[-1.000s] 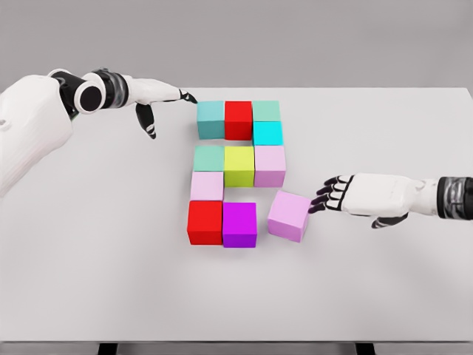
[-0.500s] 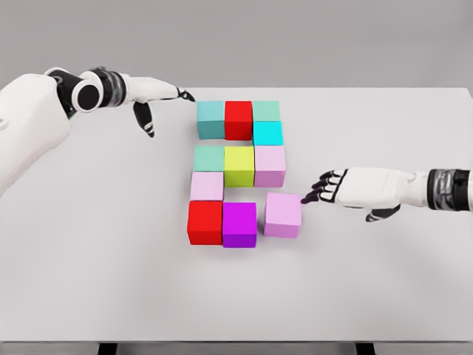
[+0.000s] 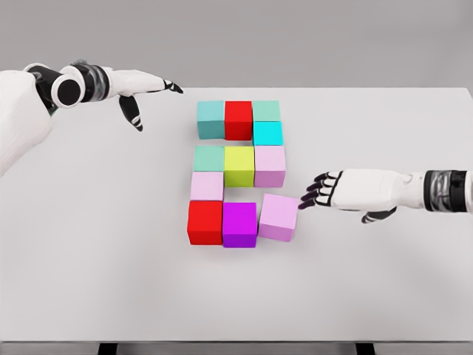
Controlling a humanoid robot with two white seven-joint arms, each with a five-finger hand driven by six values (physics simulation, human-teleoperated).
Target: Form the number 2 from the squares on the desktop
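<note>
Since the lilac cube point(image 3: 278, 217), right of centre against the magenta cube point(image 3: 239, 224) and slightly skewed, looks light, rigid and smooth, the right hand point(image 3: 347, 190), fingers loosely spread on its right face, should push there while the open left hand point(image 3: 140, 87) idles upper left.

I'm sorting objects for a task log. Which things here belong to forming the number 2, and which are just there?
Job:
the eleven colored cubes, including the pink cube at bottom right
right hand, fingers touching that cube
left hand, raised away from the cubes

Just there:
white table only
</note>
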